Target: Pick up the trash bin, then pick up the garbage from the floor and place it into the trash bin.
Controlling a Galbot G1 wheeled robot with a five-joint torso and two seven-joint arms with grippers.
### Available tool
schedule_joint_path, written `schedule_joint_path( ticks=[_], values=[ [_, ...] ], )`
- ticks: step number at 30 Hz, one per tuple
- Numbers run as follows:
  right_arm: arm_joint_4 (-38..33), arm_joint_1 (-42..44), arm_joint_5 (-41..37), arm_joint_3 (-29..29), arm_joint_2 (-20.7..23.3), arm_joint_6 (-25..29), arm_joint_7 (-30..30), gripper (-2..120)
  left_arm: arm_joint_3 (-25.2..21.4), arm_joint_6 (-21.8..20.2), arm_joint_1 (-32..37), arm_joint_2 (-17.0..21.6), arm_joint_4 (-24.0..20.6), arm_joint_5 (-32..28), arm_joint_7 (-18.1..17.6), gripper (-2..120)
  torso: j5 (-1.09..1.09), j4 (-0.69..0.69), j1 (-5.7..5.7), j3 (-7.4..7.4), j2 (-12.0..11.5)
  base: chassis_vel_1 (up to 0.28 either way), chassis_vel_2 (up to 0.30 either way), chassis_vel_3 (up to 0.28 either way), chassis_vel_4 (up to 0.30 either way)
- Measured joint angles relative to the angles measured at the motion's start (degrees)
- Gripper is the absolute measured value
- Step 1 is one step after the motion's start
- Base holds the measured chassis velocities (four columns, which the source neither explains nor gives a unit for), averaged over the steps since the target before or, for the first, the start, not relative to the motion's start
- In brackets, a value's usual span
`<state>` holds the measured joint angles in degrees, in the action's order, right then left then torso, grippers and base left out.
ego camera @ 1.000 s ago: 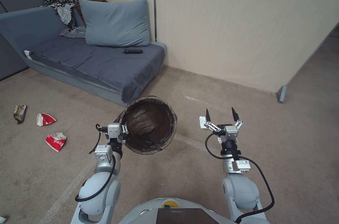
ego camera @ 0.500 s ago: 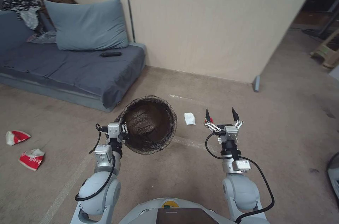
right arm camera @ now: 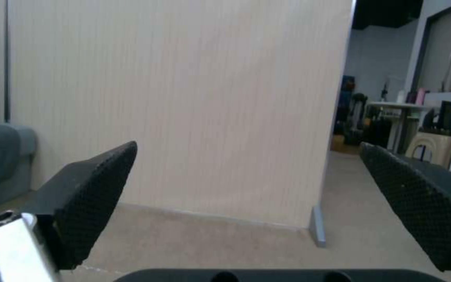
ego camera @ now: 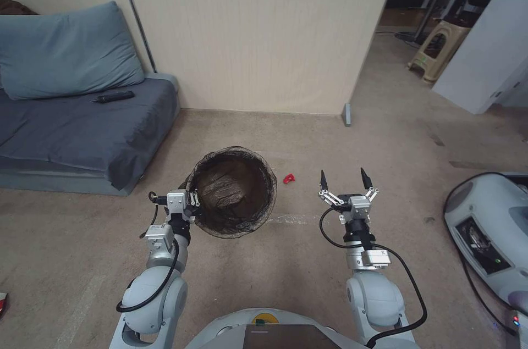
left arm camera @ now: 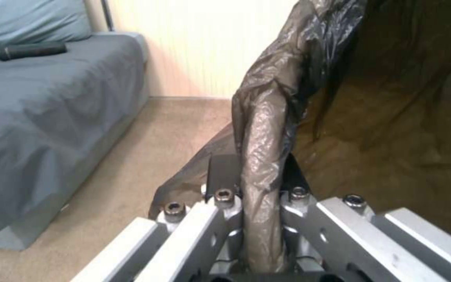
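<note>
Whole head view swung rightward over the last second: grey-blue sofa (ego camera: 82, 129) now pushed toward the left edge, doorway and tan plastic stool (ego camera: 434, 49) newly in sight at upper right. Camera turn with the base, not movement of the things. Arms in the same pose relative to the body throughout.

Left end effector (ego camera: 190, 207) clenched on the near rim of the small round dark pail lined with a dark brown-black bag (ego camera: 234, 192); in the left wrist view, bag-wrapped rim (left arm camera: 262, 156) pinched between the metal fingers. Bin carried off the floor, mouth tipped toward the head camera, apparently empty inside.

Right end effector (ego camera: 345, 179) held out in front, fingers spread wide, nothing between them; in the right wrist view, both black textured pads (right arm camera: 95, 196) well apart, beige partition wall (right arm camera: 184, 98) beyond.

Red-white crumpled packets seen earlier now out of frame to the left, white tissue no longer in view. Tiny red scrap (ego camera: 289, 178) now on the beige-brown short-pile carpet (ego camera: 385, 162), between bin and right end effector, slightly ahead of both. Sliver of red at the lower left edge (ego camera: 2, 303), too cut off to identify.

Judgement: bin pickup done; no garbage collected yet. Turn likely brings the red scrap within range of the free right arm; small, flat piece probably awkward to pinch off carpet.
</note>
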<state>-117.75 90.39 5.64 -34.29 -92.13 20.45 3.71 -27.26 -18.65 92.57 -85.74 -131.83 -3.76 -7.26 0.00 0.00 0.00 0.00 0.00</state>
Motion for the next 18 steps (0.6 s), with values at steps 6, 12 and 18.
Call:
schedule_joint_path(
  ticks=[6, 12, 18],
  values=[
    [-0.04, 0.01, 0.02, 0.12, -0.01, 0.13, 0.28, 100, -0.34, 0.02, -0.14, 0.01, 0.12, 0.20, -0.76, 0, 0.00, 0.02, 0.00, 0.00, 0.00, 0.000, 0.000, 0.000, 0.000],
    [-0.16, 0.03, 0.01, 0.26, -0.01, 0.11, 0.36, 100, -1.05, 0.11, -0.30, 0.04, -0.05, 0.56, -1.12, 0, 0.00, 0.00, 0.00, 0.00, 0.00, 0.000, 0.000, 0.000, 0.000],
    [-0.10, 0.03, 0.02, 0.30, -0.01, 0.11, 0.47, 100, -1.48, 0.22, -0.34, 0.10, -0.27, 0.49, -1.15, 0, 0.00, 0.00, 0.00, 0.00, 0.00, 0.000, 0.000, 0.000, 0.000]
  ],
)
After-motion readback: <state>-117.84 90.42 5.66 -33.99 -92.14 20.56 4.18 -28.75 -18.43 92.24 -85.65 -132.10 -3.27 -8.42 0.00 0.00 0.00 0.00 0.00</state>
